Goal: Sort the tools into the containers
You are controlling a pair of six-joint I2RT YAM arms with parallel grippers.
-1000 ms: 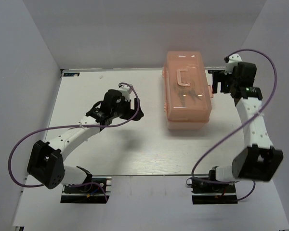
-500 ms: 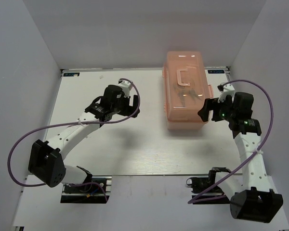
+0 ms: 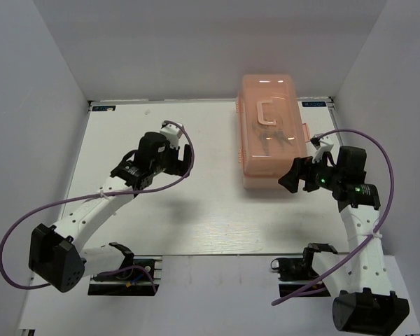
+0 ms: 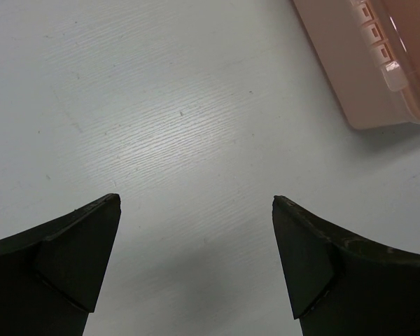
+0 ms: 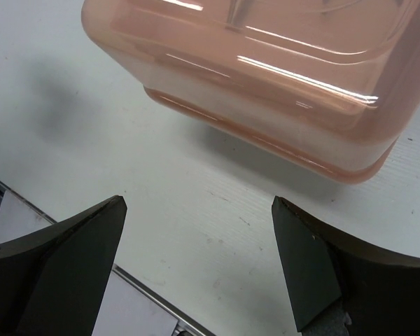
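Note:
The salmon-pink translucent toolbox (image 3: pixel 269 133) stands closed at the back right of the table, lid handle on top; dim tool shapes show through the lid. No loose tools show on the table. My left gripper (image 3: pixel 184 162) is open and empty over bare table, left of the box; the box's corner (image 4: pixel 378 63) shows at the top right of its wrist view. My right gripper (image 3: pixel 291 177) is open and empty beside the box's near right corner, whose rounded end (image 5: pixel 266 84) fills the top of its wrist view. Both sets of jaws stand wide apart.
White walls enclose the table (image 3: pixel 161 224) on the left, back and right. The table's near edge with a metal rail (image 5: pixel 147 297) shows at the lower left of my right wrist view. Purple cables loop from both arms.
My right arm has swung from the back right down toward the box's near right corner. My left gripper has drawn back leftward and slightly nearer, away from the box.

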